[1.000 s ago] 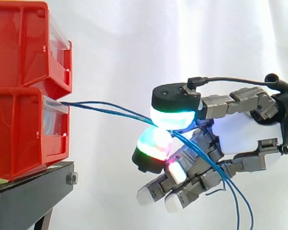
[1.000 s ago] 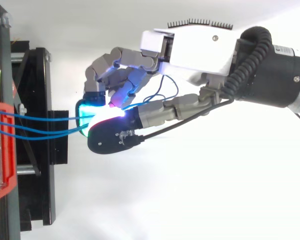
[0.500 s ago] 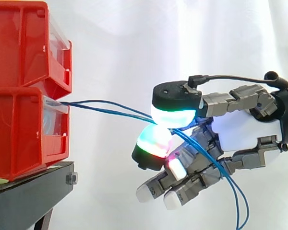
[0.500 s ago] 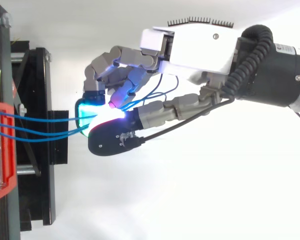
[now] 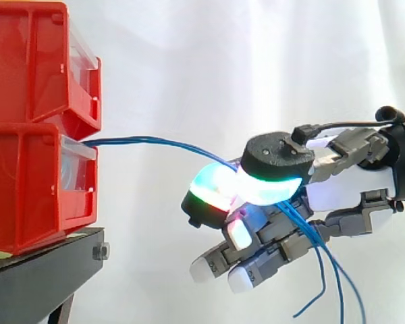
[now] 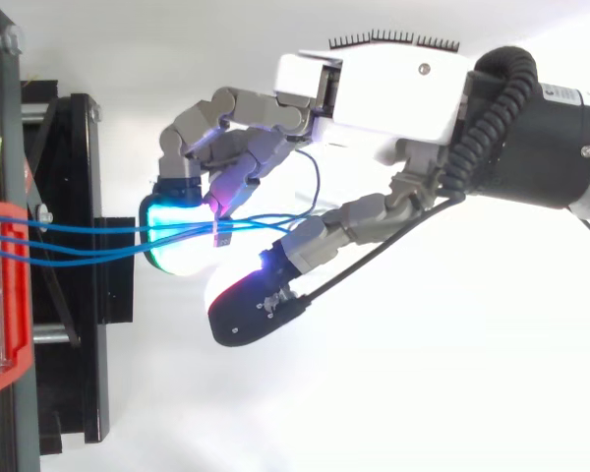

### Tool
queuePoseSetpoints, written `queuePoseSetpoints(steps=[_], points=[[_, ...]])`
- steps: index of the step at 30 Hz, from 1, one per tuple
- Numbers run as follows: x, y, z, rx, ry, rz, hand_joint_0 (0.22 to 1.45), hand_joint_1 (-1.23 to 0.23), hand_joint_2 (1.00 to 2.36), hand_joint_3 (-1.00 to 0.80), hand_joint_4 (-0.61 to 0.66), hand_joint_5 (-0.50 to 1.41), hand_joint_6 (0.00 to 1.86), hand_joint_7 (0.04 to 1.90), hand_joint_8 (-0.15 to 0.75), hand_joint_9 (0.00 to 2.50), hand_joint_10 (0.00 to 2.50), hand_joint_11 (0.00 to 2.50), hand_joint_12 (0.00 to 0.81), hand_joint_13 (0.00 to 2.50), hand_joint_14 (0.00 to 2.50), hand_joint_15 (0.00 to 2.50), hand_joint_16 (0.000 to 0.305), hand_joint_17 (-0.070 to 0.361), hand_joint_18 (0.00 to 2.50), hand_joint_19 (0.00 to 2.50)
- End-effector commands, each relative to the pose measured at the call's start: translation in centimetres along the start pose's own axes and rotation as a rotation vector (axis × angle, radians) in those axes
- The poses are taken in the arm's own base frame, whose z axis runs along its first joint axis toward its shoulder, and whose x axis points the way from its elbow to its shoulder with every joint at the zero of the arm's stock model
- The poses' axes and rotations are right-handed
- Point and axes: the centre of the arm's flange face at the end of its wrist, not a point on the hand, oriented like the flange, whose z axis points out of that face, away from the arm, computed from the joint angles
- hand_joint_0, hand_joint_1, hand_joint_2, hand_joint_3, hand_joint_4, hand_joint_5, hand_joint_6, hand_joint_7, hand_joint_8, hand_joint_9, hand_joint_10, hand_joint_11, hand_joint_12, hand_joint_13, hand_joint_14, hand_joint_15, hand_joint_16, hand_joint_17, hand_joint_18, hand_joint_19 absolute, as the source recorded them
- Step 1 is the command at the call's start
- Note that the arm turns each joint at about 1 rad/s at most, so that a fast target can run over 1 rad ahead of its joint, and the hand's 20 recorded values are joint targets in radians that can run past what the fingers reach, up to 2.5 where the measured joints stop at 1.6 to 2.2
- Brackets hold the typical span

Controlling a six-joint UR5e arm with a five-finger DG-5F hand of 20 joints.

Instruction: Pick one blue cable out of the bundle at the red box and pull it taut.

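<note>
- My hand (image 6: 393,98) comes in from the R edge of the side view. Palm faces the red bins and is well clear of them.
- Fingers are curled round the blue cables (image 5: 155,140), but the hand is not closed on them, several strands together.
- Top view: the strands lie across my cyan-glowing pad (image 6: 172,246). A magenta fingertip (image 6: 221,202) touches them just behind it.
- Thumb pad (image 6: 241,310), black-backed, stands off to one side of the strands in the top view, apart from the cyan pad. In the side view it sits over them w/ a green-cyan glow.
- Cables leave the front of the lower red bin (image 5: 27,182) and cross the open gap to my hand in a shallow bow, not dead straight.
- Past my fingers the loose ends hang down below the hand, curling.
- Upper red bin (image 5: 27,61) is stacked on the lower one, both on the black stand (image 5: 34,277). White curtain (image 5: 202,61) behind.
</note>
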Motion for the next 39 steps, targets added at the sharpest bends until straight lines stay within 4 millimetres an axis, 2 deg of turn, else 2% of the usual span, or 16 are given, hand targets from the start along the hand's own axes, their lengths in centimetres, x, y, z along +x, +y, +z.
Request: queuePoseSetpoints(steps=[1, 3, 4, 7, 15, 17, 22, 27, 30, 33, 36, 37, 39], points=[[-0.02, 0.07, -0.01, -0.001, -0.001, 0.001, 0.5, -0.84, 1.0, -0.5, 0.02, -0.14, 0.87, 0.99, 0.241, 0.93, 0.01, 0.61, 0.35, 0.39, 0.01, 0.16, 0.052, 0.116, 0.5, 0.26], [-0.03, 0.06, -0.01, -0.001, -0.002, 0.001, 0.48, -0.8, 1.0, -0.5, 0.02, -0.14, 0.86, 0.98, 0.248, 0.94, 0.01, 0.6, 0.354, 0.39, 0.01, 0.16, 0.053, 0.119, 0.5, 0.27], [0.0, -0.04, 0.02, 0.001, -0.002, 0.0, 0.47, -0.72, 1.0, -0.5, 0.01, -0.13, 0.86, 0.98, 0.25, 0.96, 0.01, 0.6, 0.36, 0.39, 0.01, 0.16, 0.054, 0.121, 0.5, 0.27], [0.0, -0.04, 0.02, 0.001, -0.002, 0.0, 0.46, -0.61, 1.0, -0.5, -0.01, -0.12, 0.84, 0.97, 0.256, 1.0, 0.01, 0.58, 0.365, 0.4, 0.01, 0.16, 0.055, 0.123, 0.5, 0.28], [-0.23, -0.09, 0.03, 0.002, -0.005, 0.001, 0.53, -0.55, 1.0, -0.48, -0.04, -0.12, 0.83, 1.03, 0.245, 1.0, 0.01, 0.58, 0.338, 0.38, 0.01, 0.17, 0.049, 0.11, 0.43, 0.32], [-0.26, 0.02, 0.0, 0.0, -0.005, 0.001, 0.57, -0.58, 1.01, -0.38, -0.03, -0.11, 0.83, 1.07, 0.24, 1.01, 0.01, 0.58, 0.328, 0.39, 0.01, 0.17, 0.047, 0.105, 0.43, 0.32], [-0.26, 0.02, 0.0, 0.0, -0.005, -0.001, 0.58, -0.65, 1.02, -0.23, 0.01, -0.11, 0.85, 1.06, 0.272, 1.06, 0.01, 0.63, 0.335, 0.45, 0.01, 0.19, 0.048, 0.108, 0.48, 0.31], [-0.26, 0.02, 0.0, 0.0, -0.005, -0.001, 0.58, -0.7, 1.02, -0.17, 0.03, -0.11, 0.85, 1.04, 0.291, 1.07, 0.01, 0.64, 0.356, 0.47, 0.01, 0.18, 0.052, 0.118, 0.52, 0.29], [-0.23, -0.09, 0.03, 0.002, -0.005, 0.001, 0.58, -0.79, 1.02, -0.15, 0.05, -0.13, 0.86, 1.0, 0.29, 1.0, 0.01, 0.64, 0.356, 0.43, 0.01, 0.18, 0.052, 0.117, 0.5, 0.28], [-0.23, -0.09, 0.03, 0.002, -0.005, 0.001, 0.61, -0.88, 1.02, -0.22, 0.05, -0.14, 0.87, 1.02, 0.267, 0.95, 0.02, 0.66, 0.338, 0.41, 0.01, 0.18, 0.048, 0.107, 0.46, 0.28], [-0.23, -0.09, 0.03, 0.002, -0.005, 0.001, 0.65, -0.93, 1.01, -0.4, 0.07, -0.14, 0.87, 1.01, 0.265, 0.95, 0.01, 0.65, 0.339, 0.42, 0.01, 0.17, 0.048, 0.108, 0.47, 0.27], [-0.23, -0.09, 0.03, 0.002, -0.005, 0.001, 0.62, -0.94, 1.0, -0.5, 0.07, -0.14, 0.87, 1.02, 0.262, 0.94, 0.02, 0.65, 0.338, 0.41, 0.01, 0.18, 0.048, 0.108, 0.47, 0.28], [-0.24, 0.02, 0.0, 0.0, -0.004, 0.004, 0.57, -0.91, 1.0, -0.5, 0.06, -0.14, 0.87, 1.0, 0.26, 0.95, 0.02, 0.65, 0.342, 0.42, 0.01, 0.18, 0.049, 0.11, 0.48, 0.28]])
